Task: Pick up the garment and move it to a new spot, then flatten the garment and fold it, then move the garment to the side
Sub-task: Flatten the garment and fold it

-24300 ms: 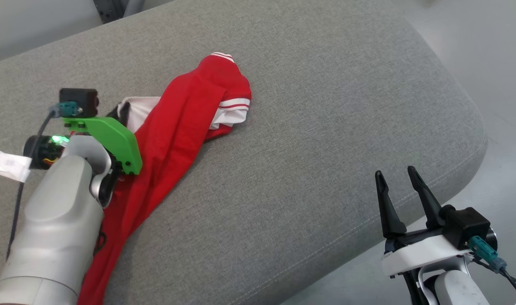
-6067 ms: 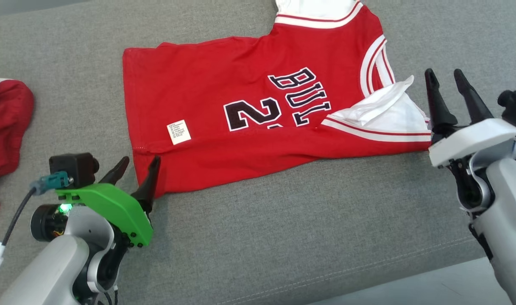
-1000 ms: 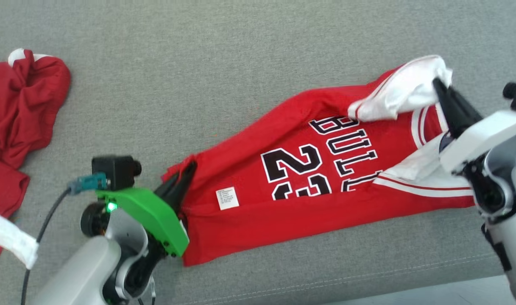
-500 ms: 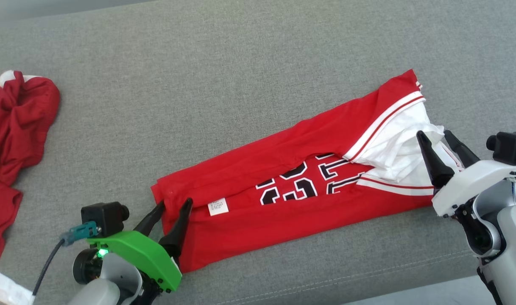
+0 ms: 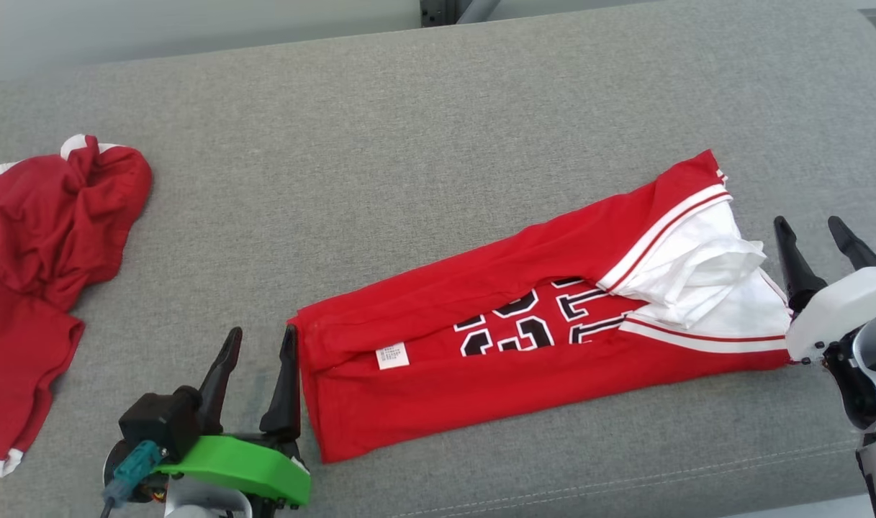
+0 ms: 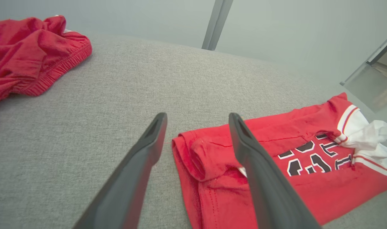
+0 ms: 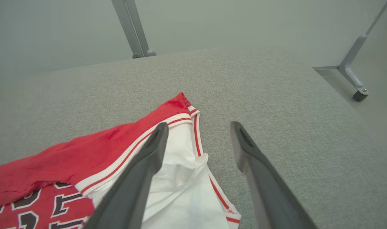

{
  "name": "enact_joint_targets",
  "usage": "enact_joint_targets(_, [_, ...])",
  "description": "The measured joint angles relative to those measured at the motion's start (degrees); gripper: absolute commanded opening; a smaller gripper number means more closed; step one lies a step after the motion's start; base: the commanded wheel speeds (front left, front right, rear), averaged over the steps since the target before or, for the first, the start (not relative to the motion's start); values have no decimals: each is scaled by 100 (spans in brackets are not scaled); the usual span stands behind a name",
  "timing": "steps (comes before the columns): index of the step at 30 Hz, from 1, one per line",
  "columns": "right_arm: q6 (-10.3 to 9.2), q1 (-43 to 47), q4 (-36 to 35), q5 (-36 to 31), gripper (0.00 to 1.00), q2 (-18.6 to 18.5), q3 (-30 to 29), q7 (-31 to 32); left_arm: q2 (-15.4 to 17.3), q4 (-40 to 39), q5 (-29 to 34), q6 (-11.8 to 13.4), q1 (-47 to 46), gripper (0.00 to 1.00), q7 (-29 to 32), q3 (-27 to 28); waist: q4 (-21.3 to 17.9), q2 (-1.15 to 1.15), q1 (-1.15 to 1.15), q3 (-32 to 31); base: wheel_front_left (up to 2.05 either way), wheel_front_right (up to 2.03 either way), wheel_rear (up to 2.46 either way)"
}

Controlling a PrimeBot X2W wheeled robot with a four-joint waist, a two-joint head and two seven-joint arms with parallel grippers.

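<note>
The garment (image 5: pixel 509 338) is a red jersey with black-and-white lettering and white trim. It lies folded into a long band on the grey cushion, its far long edge laid over the lettering. Its hem end (image 6: pixel 196 156) sits by my left gripper (image 5: pixel 261 338), which stands open just left of it with nothing between the fingers. The white-trimmed end (image 7: pixel 183 165) lies under my right gripper (image 5: pixel 815 230), which is open and a little to its right, off the cloth.
A second red garment (image 5: pixel 42 237) lies crumpled at the far left of the grey cushion (image 5: pixel 409 144). The cushion's front edge runs along the bottom, its rounded corner at the right. Metal frame legs (image 7: pixel 133 31) stand beyond the back edge.
Both grippers have opened and let go of the jersey, whose far edge now lies folded over the lettering. Both have drawn back off the cloth. The head camera has shifted.
</note>
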Motion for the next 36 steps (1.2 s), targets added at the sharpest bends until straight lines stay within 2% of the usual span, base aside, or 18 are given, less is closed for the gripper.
enact_joint_targets(4, [1, -218, 359, -481, 100, 158, -125, 297, -405, 8, 591, -78, 136, 100, -22, 380, 151, 0, 0, 37, 0, 0, 0])
enact_joint_targets(8, [2, -419, 926, -910, 100, 190, -224, 343, -823, 191, 826, -377, 314, 100, -23, 648, 328, 0, 0, 96, 0, 0, 0])
enact_joint_targets(12, [3, -515, 1471, -1306, 100, 165, -482, 338, -1092, 411, 1055, -655, 364, 100, -23, 902, 517, 0, 0, 160, 0, 0, 0])
enact_joint_targets(19, [2, -674, 2165, -1439, 100, 211, -662, 370, -1458, 532, 1573, -1037, 476, 100, -23, 1528, 754, 0, 0, 336, 0, 0, 0])
enact_joint_targets(23, [-5, -712, 2363, -1103, 100, 185, -502, 467, -1672, 598, 1820, -1246, 510, 100, -24, 1790, 820, 0, 0, 361, 0, 0, 0])
enact_joint_targets(24, [-7, -714, 2385, -1007, 49, 167, -426, 487, -1713, 617, 1870, -1299, 526, 100, -24, 1836, 828, 0, 0, 353, 0, 0, 0])
enact_joint_targets(26, [-7, -724, 2446, -675, 0, 189, -386, 521, -1784, 687, 1990, -1395, 564, 100, -24, 1942, 830, 0, 0, 321, 0, 0, 0])
enact_joint_targets(31, [-3, -730, 2524, -36, 0, 201, -247, 586, -1917, 843, 2160, -1592, 619, 100, -24, 2149, 819, 0, 0, 216, 0, 0, 0])
enact_joint_targets(36, [4, -712, 2682, 276, 0, 76, -365, 517, -2006, 954, 2318, -1722, 695, 100, -24, 2338, 783, 0, 0, 54, 0, 0, 0])
